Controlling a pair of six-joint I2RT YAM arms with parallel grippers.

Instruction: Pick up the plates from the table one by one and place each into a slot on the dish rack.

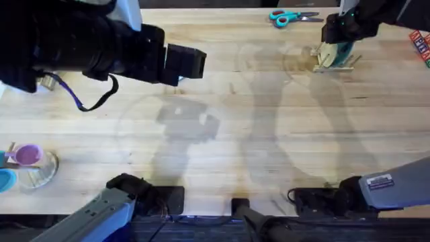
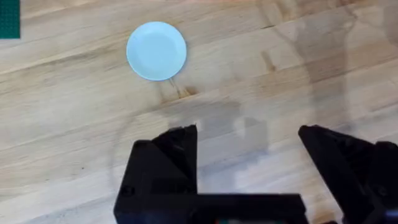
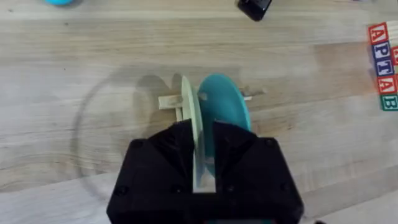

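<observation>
At the far right of the table (image 1: 269, 134), our right gripper (image 1: 334, 42) hangs directly over the small wooden dish rack (image 1: 342, 62), and from its wrist camera we see its black fingers (image 3: 174, 149) opening around the edge of the pale cream plate (image 3: 191, 118), which stands upright on edge between the rack's pegs (image 3: 169, 101). Just beside it in the rack, a darker teal plate (image 3: 225, 109) also stands on edge, leaning a little, and the two sit close together; we cannot tell whether they touch. Colored letter blocks (image 3: 384, 65) lie on the wood near the rack, and a pair of teal-handled scissors (image 1: 293, 16) lies at the far edge. Our left gripper (image 2: 249, 140) hovers high over the left part of the table with its fingers (image 2: 177, 146) spread wide and nothing between them. From its wrist camera we see the light blue plate (image 2: 156, 51) lying flat on the bare wood, well apart from that gripper. At the near left corner of the table sit a clear glass dish (image 1: 41, 171) and a purple piece (image 1: 27, 154) beside it.
</observation>
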